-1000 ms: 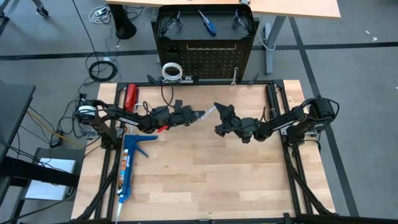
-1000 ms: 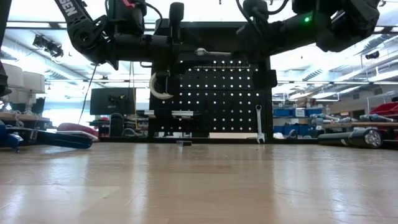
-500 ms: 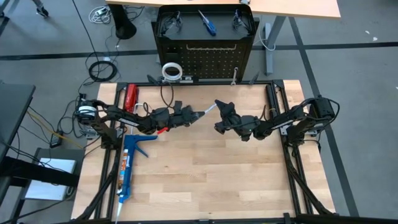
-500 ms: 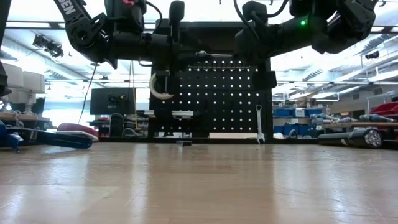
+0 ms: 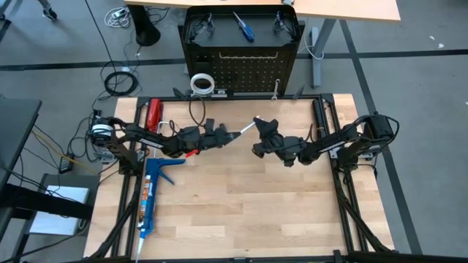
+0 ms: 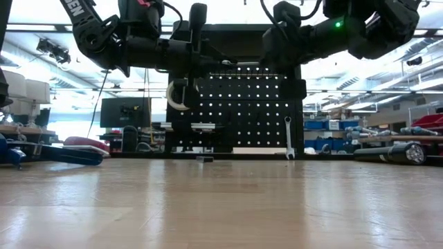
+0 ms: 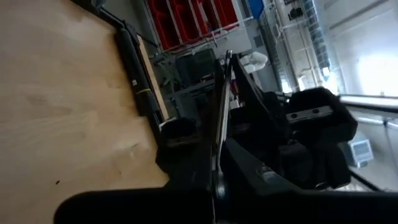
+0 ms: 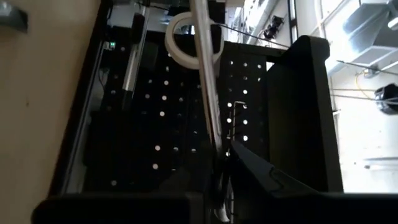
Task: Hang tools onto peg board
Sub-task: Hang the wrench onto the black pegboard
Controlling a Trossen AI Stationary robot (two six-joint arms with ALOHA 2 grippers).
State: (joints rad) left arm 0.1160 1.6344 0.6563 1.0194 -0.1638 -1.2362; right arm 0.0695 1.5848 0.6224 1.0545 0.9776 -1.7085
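Note:
A silver wrench (image 5: 247, 128) hangs in the air over the table's far half, held level between my two grippers. My left gripper (image 5: 235, 134) is shut on its left end and my right gripper (image 5: 259, 124) is opening on its right end. In the low view the wrench (image 6: 239, 63) spans the gap in front of the peg board (image 6: 235, 111). On the peg board (image 5: 245, 62) hang a white tape roll (image 5: 202, 82) and another wrench (image 6: 288, 138). A blue-handled screwdriver (image 5: 243, 28) and safety glasses (image 5: 199, 28) lie on its top. My left gripper pinches the wrench's left end (image 7: 216, 177) between its two fingers. The fingers come level from the table's left and lie roughly along the shaft. The wrench is clear of the table. My right gripper is letting go of the wrench's other end (image 8: 219, 152), coming level from the table's right, roughly along the shaft. The wrench stays about level, clear of the table and the peg board.
A blue caulking gun (image 5: 150, 193) lies at the table's left edge, and a red-handled tool (image 5: 153, 113) at the far left corner. Black frame rails (image 5: 322, 117) border the table. The near half of the wooden tabletop (image 5: 241, 212) lies bare.
My left gripper has shut its fingers around the wrench's left end, taking hold of it. Both arms have stayed in place. The wrench has kept its place in the air between the two grippers.

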